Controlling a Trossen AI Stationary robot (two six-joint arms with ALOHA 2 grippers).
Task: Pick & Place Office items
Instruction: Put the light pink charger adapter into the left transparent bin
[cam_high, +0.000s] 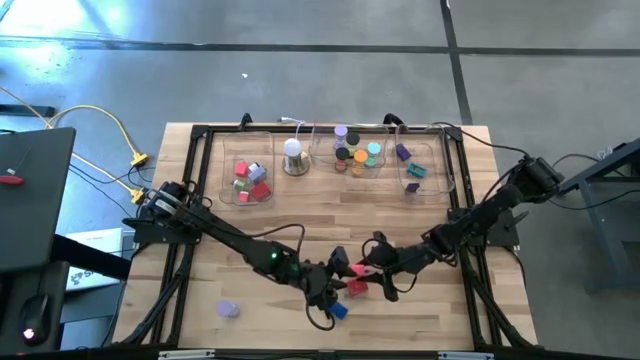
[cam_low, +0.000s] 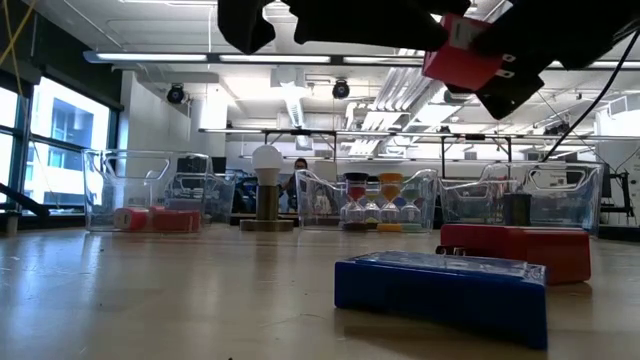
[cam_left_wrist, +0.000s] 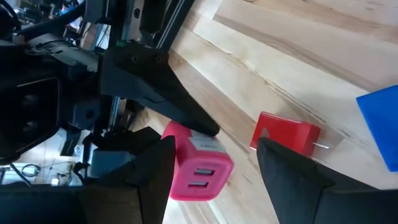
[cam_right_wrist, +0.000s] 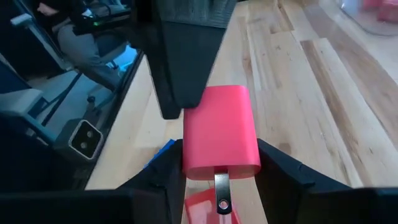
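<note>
At 6 o'clock of table (cam_high: 200, 300), pink block (cam_right_wrist: 219, 132) clamped in right gripper (cam_high: 362, 268), lifted above red block (cam_low: 515, 250) and blue block (cam_low: 440, 290). Left gripper (cam_high: 335, 272) apart, one finger touching pink block; further crowding risks knocking it loose onto blocks below.

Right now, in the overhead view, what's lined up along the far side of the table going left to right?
Clear tray with red and purple blocks → white dome on a metal base → clear tray of hourglass sand timers → clear tray with a purple block and a teal piece.
</note>
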